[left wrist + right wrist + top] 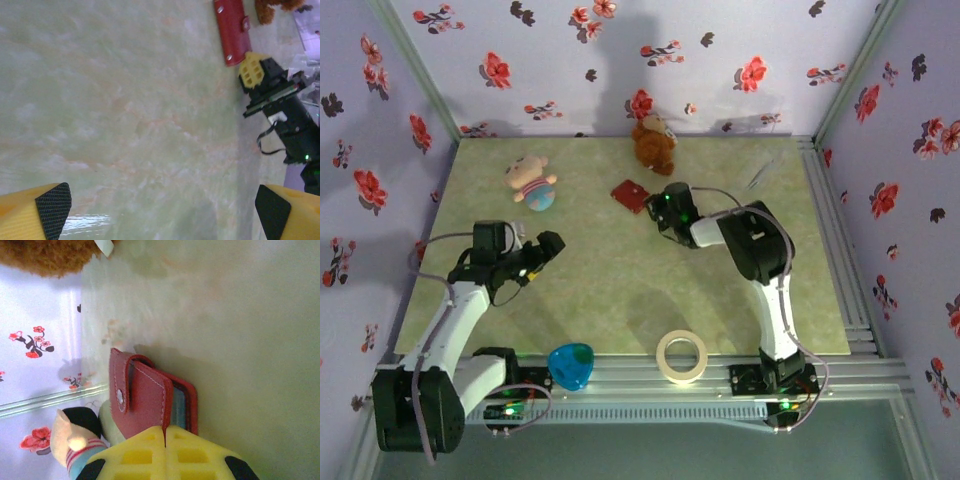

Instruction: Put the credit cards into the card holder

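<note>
Desk [620,300], pale green marbled top, with flowered walls on three sides. Left claw [548,246]: hangs over bare desk at centre-left, its yellow fingers [52,205] with black pads spread wide apart and nothing between them. Plush doll [532,183]: striped body, lying at the far left. Blue heart-shaped object [570,365]: at the near edge, just right of the left arm's base. Card holder [631,195]: dark red with a snap strap, lying on the desk at far centre, well apart from the left claw; its cover stands slightly ajar and a pale blue inside shows. Brown teddy [653,143]: against the far wall, just beyond the card holder. Right claw [656,207]: fingers pressed together, tips at the card holder's right edge; whether they pinch any part of it cannot be told. Tape roll [682,356]: lying flat at the near edge, left of the right arm's base. Thin pale item [763,175]: far right, too small to identify.
</note>
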